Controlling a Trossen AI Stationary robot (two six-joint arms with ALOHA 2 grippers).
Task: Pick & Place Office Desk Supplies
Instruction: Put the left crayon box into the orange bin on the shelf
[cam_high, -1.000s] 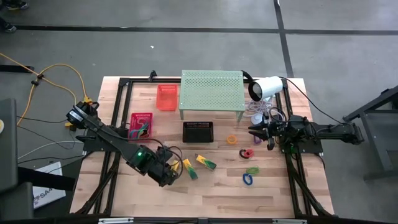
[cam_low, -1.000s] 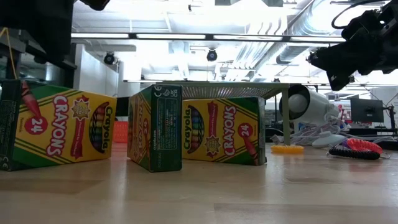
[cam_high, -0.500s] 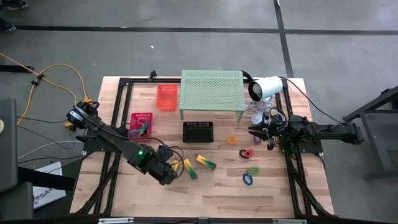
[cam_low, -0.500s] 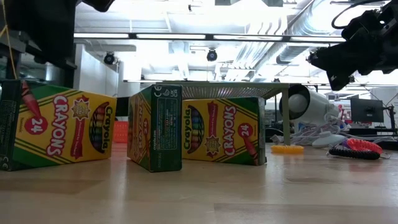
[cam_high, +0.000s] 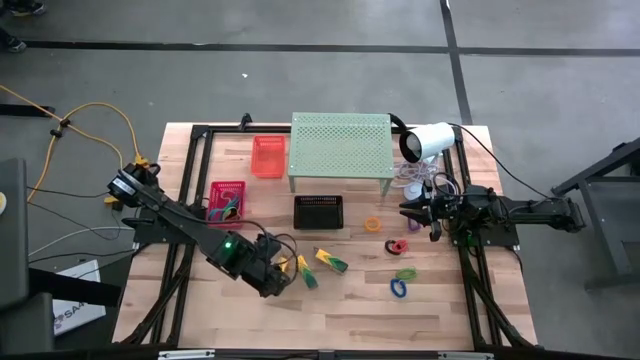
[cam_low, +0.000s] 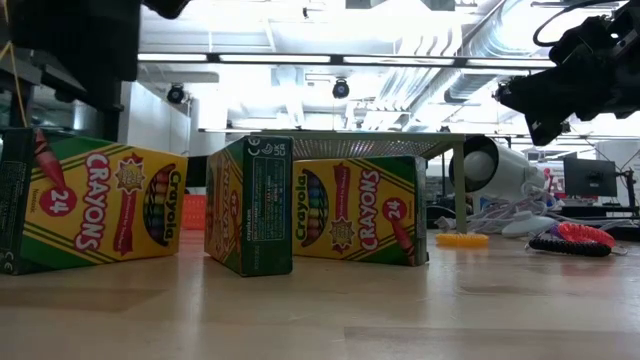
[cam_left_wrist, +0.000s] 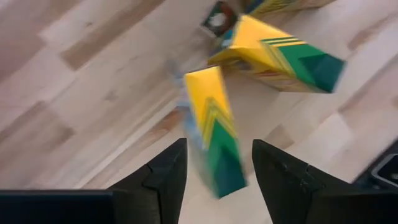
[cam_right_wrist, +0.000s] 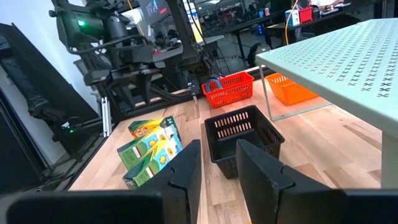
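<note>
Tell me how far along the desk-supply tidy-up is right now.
Early. Done: only the red basket holds a few items. In hand: nothing. The left gripper stands part open above one crayon box; the right gripper waits open. Left: that box, the other two crayon boxes, plus the orange loop, red loop, green loop and blue loop.

I see a worktop (cam_high: 330, 310) of pale, matt wood planks. The crayon boxes (cam_low: 355, 209) look like glossy printed card. The shelf (cam_high: 340, 145) is perforated matt metal; the black basket (cam_right_wrist: 244, 138) looks plastic.
</note>
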